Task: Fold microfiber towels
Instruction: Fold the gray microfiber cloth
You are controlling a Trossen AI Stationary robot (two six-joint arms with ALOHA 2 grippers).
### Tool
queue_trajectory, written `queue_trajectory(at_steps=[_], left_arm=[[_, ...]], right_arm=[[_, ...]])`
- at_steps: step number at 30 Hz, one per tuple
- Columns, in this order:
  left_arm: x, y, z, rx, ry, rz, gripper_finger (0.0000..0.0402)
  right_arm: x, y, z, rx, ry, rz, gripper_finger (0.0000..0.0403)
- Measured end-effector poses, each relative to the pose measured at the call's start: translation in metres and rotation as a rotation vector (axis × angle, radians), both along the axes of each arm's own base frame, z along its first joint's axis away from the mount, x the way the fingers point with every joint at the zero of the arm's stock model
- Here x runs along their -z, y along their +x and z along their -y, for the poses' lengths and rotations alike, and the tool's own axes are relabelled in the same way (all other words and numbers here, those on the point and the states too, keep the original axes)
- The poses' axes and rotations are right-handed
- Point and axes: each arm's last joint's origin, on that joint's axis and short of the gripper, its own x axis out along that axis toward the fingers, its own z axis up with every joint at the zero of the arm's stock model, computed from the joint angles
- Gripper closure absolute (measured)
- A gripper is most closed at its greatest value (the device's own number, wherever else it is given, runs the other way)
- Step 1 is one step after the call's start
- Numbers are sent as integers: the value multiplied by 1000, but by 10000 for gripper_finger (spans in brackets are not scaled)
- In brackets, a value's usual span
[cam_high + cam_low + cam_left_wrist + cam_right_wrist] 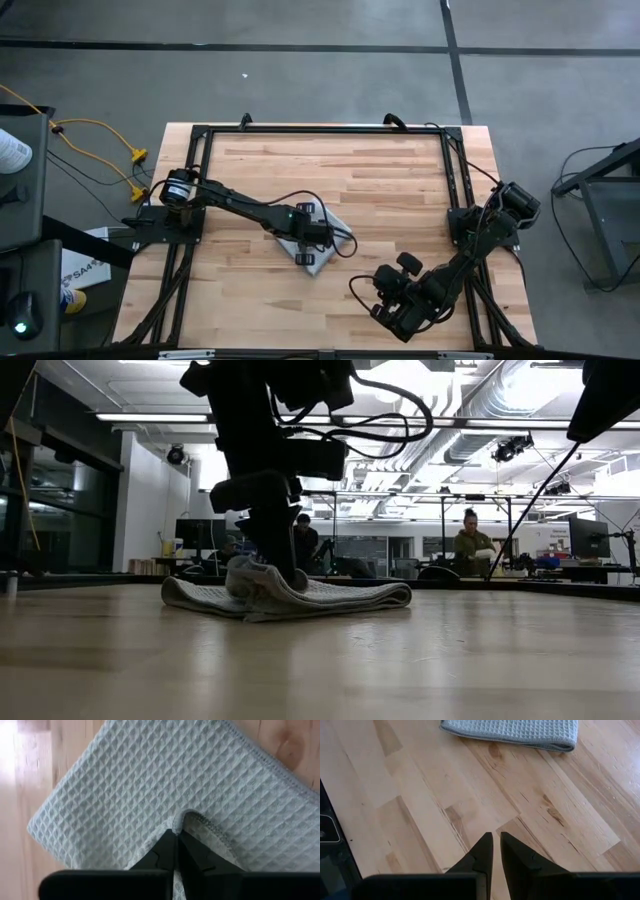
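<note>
The pale grey-blue waffle-textured towel [322, 240] lies folded into a small flat pad on the wooden table, left of its middle. It also shows in the low view [340, 596], the left wrist view [140, 785] and the right wrist view [520, 731]. My left gripper [177, 836] stands on the towel, shut on a raised bit of its hemmed edge. My right gripper [496, 840] is shut and empty, hovering over bare wood near the table's near right corner [400, 315]. My left gripper pinches a small raised loop of the towel's stitched hem [192, 816] between its two fingertips, coming from above and pointing down. The rest of the towel lies flat on the table below, slack, with the pinched bit humped up [262, 582].
A black frame [320, 128] runs round the table's edges. Yellow cables [100, 140] and a cabinet lie off the table's left. People sit at desks [475, 545] in the room beyond. Bare wood stretches between the towel and my right gripper.
</note>
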Motion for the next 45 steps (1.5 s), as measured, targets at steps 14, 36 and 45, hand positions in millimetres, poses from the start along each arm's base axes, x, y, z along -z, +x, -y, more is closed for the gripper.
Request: queue_trajectory(at_steps=[14, 36, 45], left_arm=[[-8, -15, 25, -3, -5, -36, 397], [-20, -47, 31, -122, 84, -269, 393], [-20, -50, 30, -128, 88, -292, 344]], right_arm=[[0, 0, 0, -20, -17, -4, 375], [-1, 3, -2, -21, -5, 37, 375], [-1, 3, -2, -22, 1, 37, 375]])
